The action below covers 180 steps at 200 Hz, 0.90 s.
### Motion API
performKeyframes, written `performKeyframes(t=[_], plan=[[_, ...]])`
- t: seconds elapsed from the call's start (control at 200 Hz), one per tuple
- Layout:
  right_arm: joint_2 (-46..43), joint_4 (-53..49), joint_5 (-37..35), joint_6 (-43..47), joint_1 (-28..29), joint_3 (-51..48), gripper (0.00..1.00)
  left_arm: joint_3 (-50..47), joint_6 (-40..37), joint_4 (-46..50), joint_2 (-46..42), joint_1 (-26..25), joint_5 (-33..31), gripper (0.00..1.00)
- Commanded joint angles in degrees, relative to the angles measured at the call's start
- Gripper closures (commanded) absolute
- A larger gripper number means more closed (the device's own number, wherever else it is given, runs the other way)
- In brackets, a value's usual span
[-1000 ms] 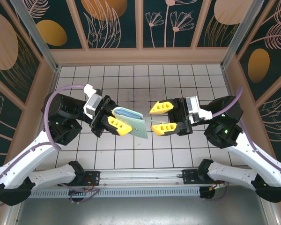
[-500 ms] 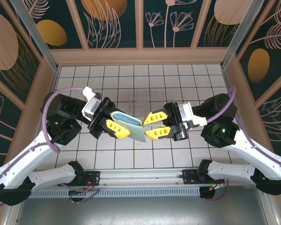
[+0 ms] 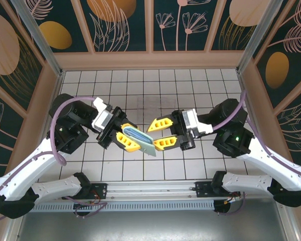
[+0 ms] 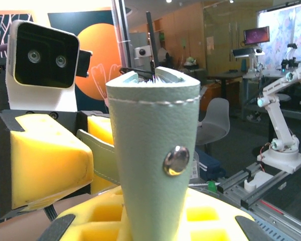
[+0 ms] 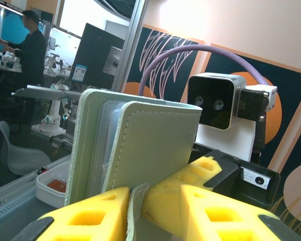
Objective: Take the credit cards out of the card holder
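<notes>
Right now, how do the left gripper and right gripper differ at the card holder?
Grip: the left gripper is clamped on the card holder and carries it. The right gripper has its jaws apart, straddling the holder's free edge, and no firm pinch is evident.
Approach: the left gripper reaches in from the left, and the right gripper faces it from the opposite side.
Shared: both have yellow jaws and meet at the same holder.
</notes>
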<state>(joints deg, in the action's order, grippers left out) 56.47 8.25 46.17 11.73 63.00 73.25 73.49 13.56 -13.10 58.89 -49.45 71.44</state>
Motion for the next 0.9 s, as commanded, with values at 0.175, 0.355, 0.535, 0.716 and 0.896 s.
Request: performKeyframes(t=[0.175,0.355,0.535,0.716,0.896], plan=[[-0.16,0.79,-1.55,1.35,1.52,2.22,0.69,-1.99,-11.39,5.54,-1.90,-0.11,1.43,1.00],[-1.01,2.17,-1.03,1.28,2.51,2.33,0.66,-3.43,-14.50,7.69,-3.74,-0.12,-1.43,1.00],[0.36,0.67,-2.43,2.03,3.44,3.93,0.65,-3.69,-15.41,9.32,-4.13,-0.04,-2.35,1.00],[1.94,-2.54,-6.31,3.47,4.28,5.56,0.69,-4.30,-15.76,9.76,-4.78,-0.12,-2.93,1.00],[1.51,-1.77,-6.53,3.06,4.97,5.24,0.59,-5.19,-16.45,9.83,-6.02,-0.07,-4.00,1.00]])
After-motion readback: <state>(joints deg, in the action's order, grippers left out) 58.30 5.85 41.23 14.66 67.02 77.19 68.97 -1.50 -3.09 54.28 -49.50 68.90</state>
